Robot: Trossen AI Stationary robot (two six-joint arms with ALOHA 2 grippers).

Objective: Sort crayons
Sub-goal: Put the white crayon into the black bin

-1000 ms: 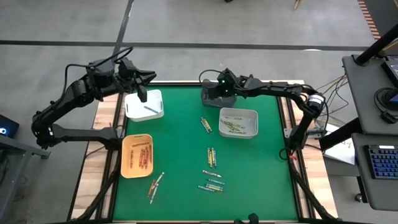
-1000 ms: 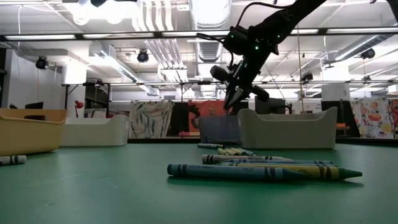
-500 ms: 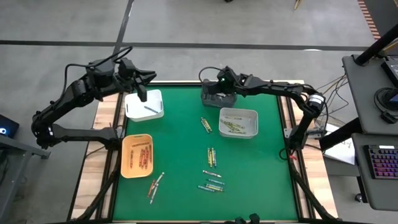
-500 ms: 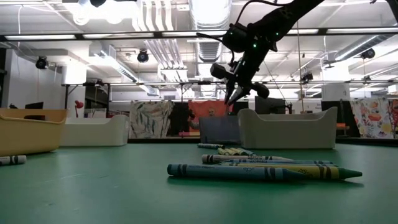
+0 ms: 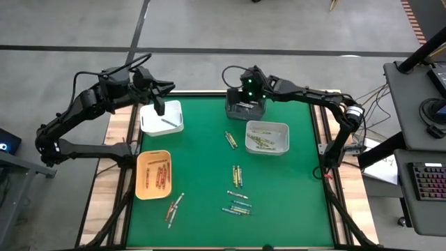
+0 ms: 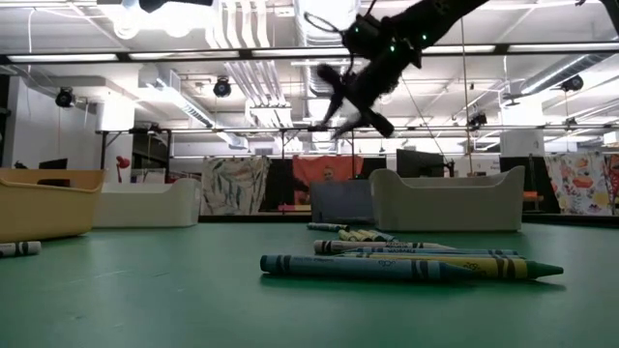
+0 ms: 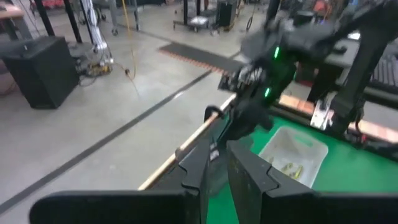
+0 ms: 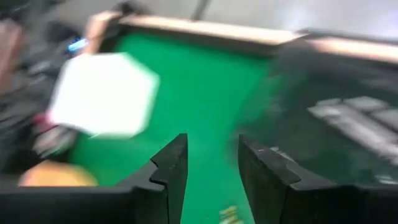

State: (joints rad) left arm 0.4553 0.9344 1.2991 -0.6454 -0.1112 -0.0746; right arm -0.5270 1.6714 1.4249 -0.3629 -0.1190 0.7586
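Short thin crayons (image 5: 237, 176) scattered on green table (image 5: 202, 181), right gripper (image 8: 211, 163) open, left gripper (image 7: 214, 163) closed empty

Robotics lab/workshop: concrete floor (image 5: 209, 28), ceiling ducts (image 6: 324, 19), keyboard desk (image 5: 425, 183).

Four bins on the worktop (image 5: 202, 167): one white (image 5: 162, 116), one orange (image 5: 153, 174), one dark grey (image 5: 244, 109), one pale grey (image 5: 267, 137). Two arms. Loose crayons (image 5: 237, 176) beside the orange bin lie in clusters, too small to count exactly.
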